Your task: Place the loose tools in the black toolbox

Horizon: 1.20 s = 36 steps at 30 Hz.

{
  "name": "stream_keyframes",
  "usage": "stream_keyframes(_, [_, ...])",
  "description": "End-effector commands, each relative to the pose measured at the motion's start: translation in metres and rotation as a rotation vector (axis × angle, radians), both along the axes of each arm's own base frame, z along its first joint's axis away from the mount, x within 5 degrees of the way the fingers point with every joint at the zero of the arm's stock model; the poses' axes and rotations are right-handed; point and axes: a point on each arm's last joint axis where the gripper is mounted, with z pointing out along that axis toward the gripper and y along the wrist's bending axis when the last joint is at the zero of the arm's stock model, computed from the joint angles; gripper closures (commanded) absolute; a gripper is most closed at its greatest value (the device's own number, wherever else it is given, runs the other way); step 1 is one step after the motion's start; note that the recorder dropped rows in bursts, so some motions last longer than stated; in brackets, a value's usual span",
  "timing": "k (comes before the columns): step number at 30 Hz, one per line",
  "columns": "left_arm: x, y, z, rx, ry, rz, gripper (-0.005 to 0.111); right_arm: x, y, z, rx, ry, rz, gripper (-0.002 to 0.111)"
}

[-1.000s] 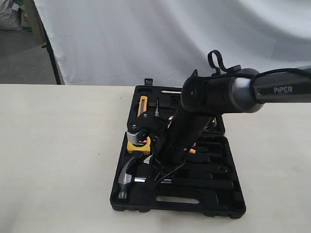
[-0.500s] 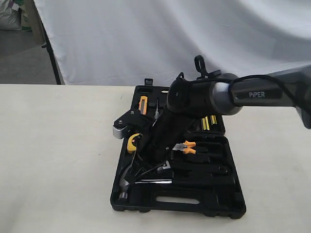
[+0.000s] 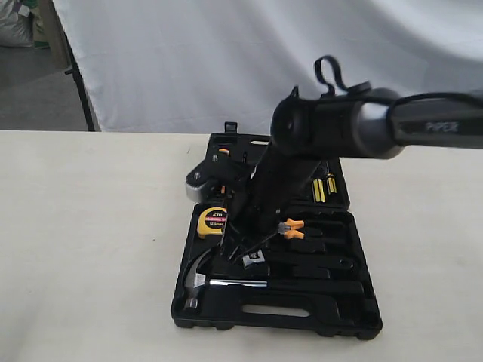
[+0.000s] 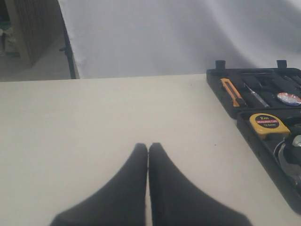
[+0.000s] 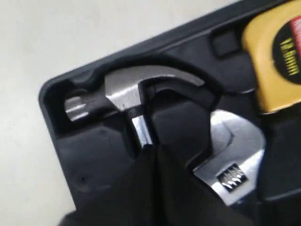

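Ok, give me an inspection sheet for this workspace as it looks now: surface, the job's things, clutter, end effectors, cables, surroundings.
Surface: beige table, no loose tools seen on it.
Job's things: black toolbox open; hammer, wrench and tape roll lie in it.
Clutter: tape measure, pliers, utility knife, all in the toolbox.
End effectors: left end effector shut, empty, over bare table; right end effector shut, empty, raised above the toolbox.
Cables: black loop on the right arm.
Surroundings: white sheet behind; dark stand at its edge.
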Motion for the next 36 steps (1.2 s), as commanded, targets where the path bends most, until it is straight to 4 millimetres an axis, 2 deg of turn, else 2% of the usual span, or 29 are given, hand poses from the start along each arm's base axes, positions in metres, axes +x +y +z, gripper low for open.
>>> stream_keyframes(1, [0.0, 0.0, -0.001, -0.012, 0.001, -0.003, 0.106, -0.004, -0.019, 0.051, 0.011, -0.087, -0.004, 0.108])
stream_keyframes(3, [0.0, 0.0, -0.001, -0.012, 0.001, -0.003, 0.106, -0.007, -0.027, 0.058, -0.018, -0.083, 0.012, 0.108])
stream_keyframes(6, [0.0, 0.0, -0.001, -0.012, 0.001, -0.003, 0.106, -0.012, -0.033, 0.056, -0.062, -0.022, 0.039, 0.108])
stream_keyframes(10, [0.0, 0.0, -0.001, -0.012, 0.001, -0.003, 0.106, -0.014, -0.037, 0.018, -0.1, -0.005, 0.032, 0.108])
stream_keyframes(16, [0.0, 0.0, -0.001, -0.012, 0.001, -0.003, 0.106, -0.02, -0.049, -0.061, -0.154, -0.016, -0.022, 0.108])
stream_keyframes(18, [0.0, 0.0, -0.001, -0.012, 0.001, -0.003, 0.106, -0.019, -0.049, -0.076, -0.167, -0.007, -0.033, 0.108])
stream_keyframes(20, [0.0, 0.0, -0.001, -0.012, 0.001, -0.003, 0.106, -0.019, -0.049, -0.079, -0.172, 0.011, -0.053, 0.108])
stream_keyframes(22, [0.0, 0.0, -0.001, -0.012, 0.001, -0.003, 0.106, -0.02, -0.048, -0.072, -0.167, 0.017, -0.063, 0.108])
stream_keyframes(25, [0.0, 0.0, -0.001, -0.012, 0.001, -0.003, 0.106, -0.021, -0.048, -0.045, -0.137, 0.0, -0.074, 0.108])
stream_keyframes(30, [0.0, 0.0, -0.001, -0.012, 0.001, -0.003, 0.106, -0.026, -0.053, 0.028, 0.028, -0.127, -0.202, 0.108])
stream_keyframes(33, [0.0, 0.0, -0.001, -0.012, 0.001, -0.003, 0.106, -0.039, -0.063, 0.074, 0.126, -0.184, -0.265, 0.108])
stream_keyframes(36, [0.0, 0.0, -0.001, -0.012, 0.001, -0.003, 0.106, -0.054, -0.075, 0.11, 0.201, -0.211, -0.308, 0.108])
